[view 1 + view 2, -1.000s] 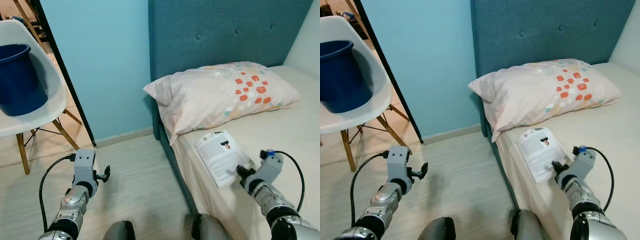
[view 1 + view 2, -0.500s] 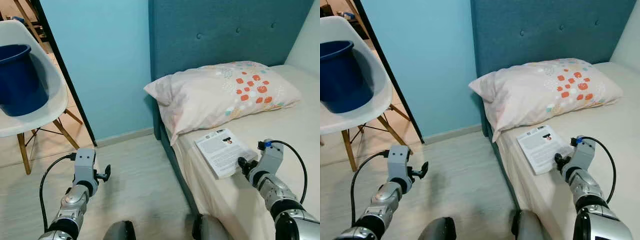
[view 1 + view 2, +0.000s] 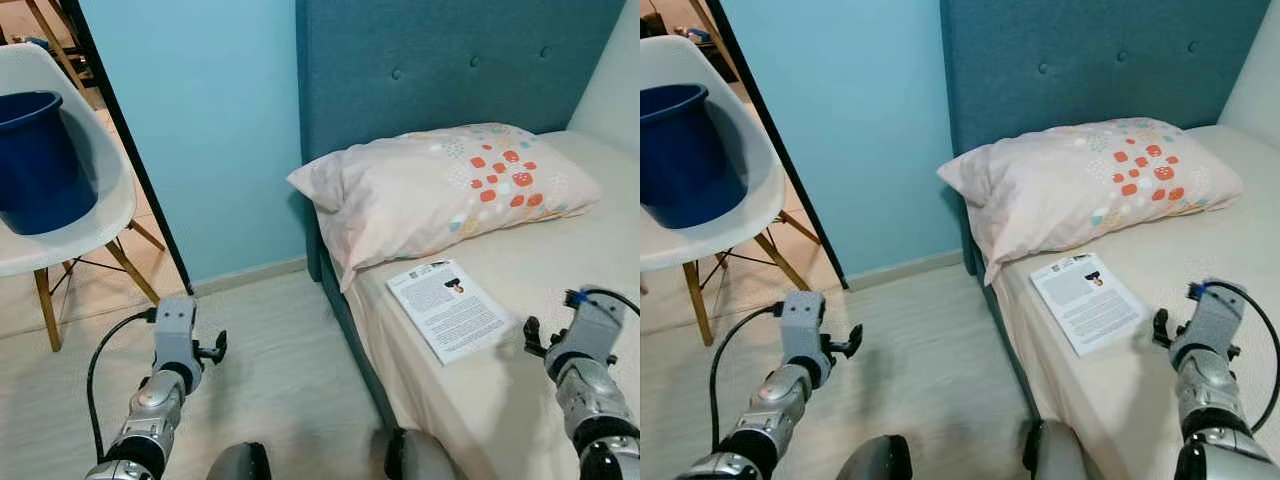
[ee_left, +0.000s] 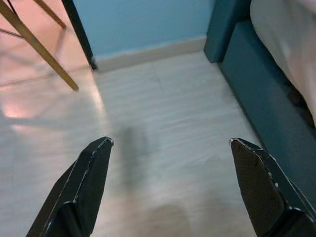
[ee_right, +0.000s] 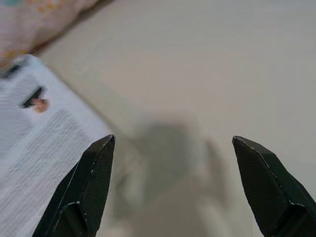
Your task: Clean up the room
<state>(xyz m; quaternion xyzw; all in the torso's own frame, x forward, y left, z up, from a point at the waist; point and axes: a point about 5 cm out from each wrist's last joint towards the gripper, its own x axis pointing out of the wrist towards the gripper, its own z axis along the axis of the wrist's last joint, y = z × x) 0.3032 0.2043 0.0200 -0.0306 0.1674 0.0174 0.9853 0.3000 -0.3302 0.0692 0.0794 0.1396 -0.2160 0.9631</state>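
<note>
A white printed booklet (image 3: 448,308) lies flat on the beige bed sheet (image 3: 570,250), just below the patterned pillow (image 3: 450,190). My right gripper (image 3: 535,338) hovers low over the sheet to the right of the booklet, apart from it. In the right wrist view its fingers stand open (image 5: 173,143) with bare sheet between them and the booklet (image 5: 39,148) off to one side. My left gripper (image 3: 215,348) is open over the pale wood floor (image 4: 163,113), holding nothing.
A teal headboard (image 3: 440,70) and bed frame edge (image 4: 256,79) bound the bed. A white chair (image 3: 100,220) with wooden legs carries a blue bucket (image 3: 40,155) at the left, by a dark door frame (image 3: 130,150). A light blue wall stands behind.
My right gripper has drawn back to the right, off the booklet's edge. The booklet has shifted slightly further onto the bed. The left arm has barely moved.
</note>
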